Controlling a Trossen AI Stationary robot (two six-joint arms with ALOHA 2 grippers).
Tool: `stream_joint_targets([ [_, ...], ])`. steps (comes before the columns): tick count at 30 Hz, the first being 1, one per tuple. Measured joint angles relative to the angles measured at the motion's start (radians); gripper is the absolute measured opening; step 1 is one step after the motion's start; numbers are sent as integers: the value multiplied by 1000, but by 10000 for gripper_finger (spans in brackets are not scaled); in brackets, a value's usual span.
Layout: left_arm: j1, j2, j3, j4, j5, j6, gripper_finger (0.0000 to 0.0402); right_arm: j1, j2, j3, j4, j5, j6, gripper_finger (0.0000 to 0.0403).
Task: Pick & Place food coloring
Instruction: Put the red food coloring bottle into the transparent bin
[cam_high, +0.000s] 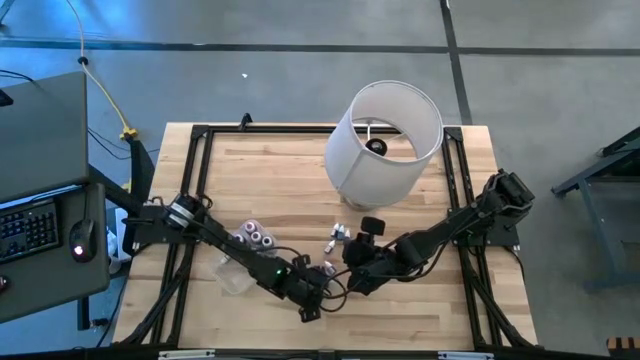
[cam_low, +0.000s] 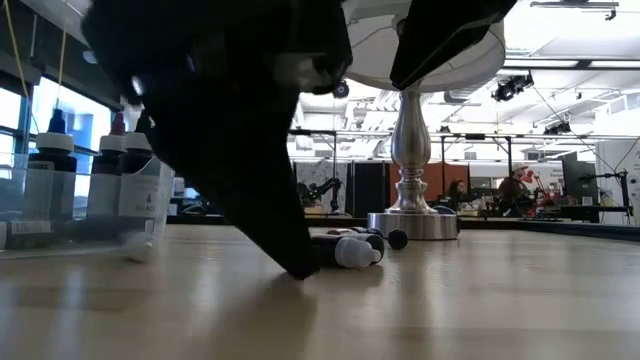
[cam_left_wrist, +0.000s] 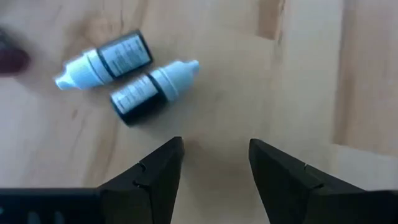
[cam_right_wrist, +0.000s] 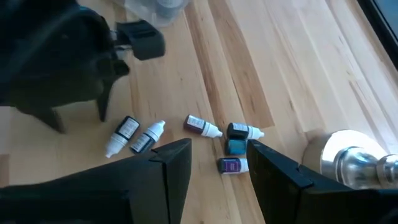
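Left wrist view: two food coloring bottles (cam_left_wrist: 127, 73) lying flat, nozzles opposite.

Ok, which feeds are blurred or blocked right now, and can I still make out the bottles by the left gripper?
Low view: a dark arm close to the lens blocks much of the picture, with bright ceiling lights behind. Left wrist view: soft blur, yet two food coloring bottles lying on the wood read clearly ahead of the open left gripper. Right wrist view: the left arm is a dark, blurred mass.
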Motion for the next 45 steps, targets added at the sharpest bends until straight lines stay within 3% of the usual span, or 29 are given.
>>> stream_joint_targets([
  [5, 0, 12, 6, -26, 16, 32, 188, 0, 0, 0, 10, -2, 0, 149],
  [10, 0, 19, 60, -113, 23, 215, 188, 0, 0, 0, 15, -2, -10, 149],
  [18, 0, 20, 325, -685, 22, 399, 188, 0, 0, 0, 16, -4, -11, 149],
  [24, 0, 19, 363, -895, 23, 441, 188, 0, 0, 0, 17, -6, -11, 149],
  [33, 0, 19, 178, -834, 100, 460, 188, 1, 0, 0, 18, -39, 4, 149],
  [45, 0, 11, 103, -771, 101, 451, 177, -6, 0, 0, 23, -43, 0, 149],
])
